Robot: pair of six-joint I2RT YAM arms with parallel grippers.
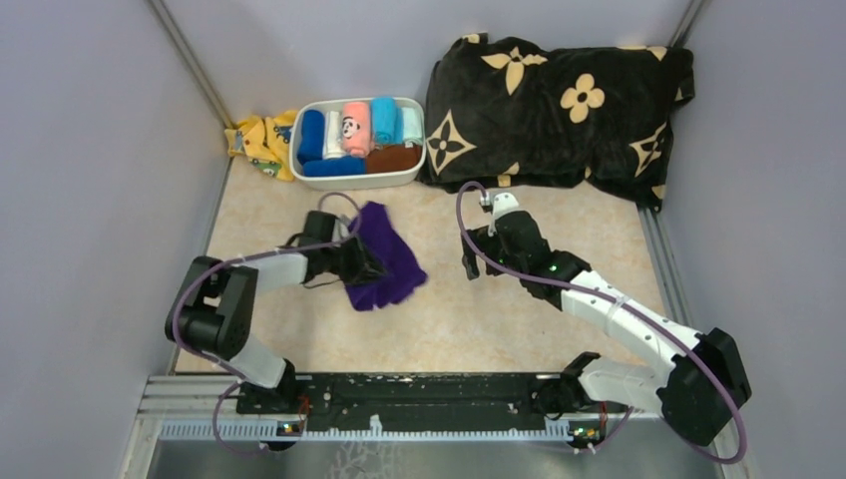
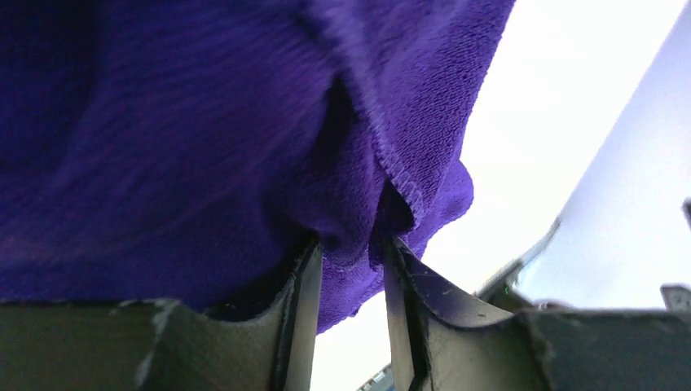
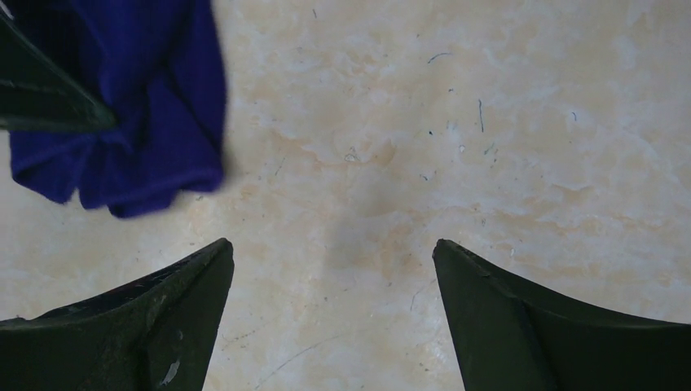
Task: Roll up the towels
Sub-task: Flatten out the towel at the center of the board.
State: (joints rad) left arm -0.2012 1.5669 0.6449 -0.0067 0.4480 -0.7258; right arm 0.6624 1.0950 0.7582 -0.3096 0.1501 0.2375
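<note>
Left jaws partly open at fold of purple towel (image 2: 163,147), cloth bunched between fingers (image 2: 303,326); purple towel crumpled on table (image 1: 479,319), left of centre, just in front of white basket (image 1: 361,183); right jaws wide open, gripping nothing, over bare table near towel's right side; pink panda towel (image 1: 353,128) rolled, in basket among other rolled cloths; yellow cloth (image 1: 261,142) beside basket's left end; black blanket (image 1: 559,110) at back right.

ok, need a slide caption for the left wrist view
Left gripper partly open at a hemmed fold of the purple towel, cloth filling most of the frame.
</note>
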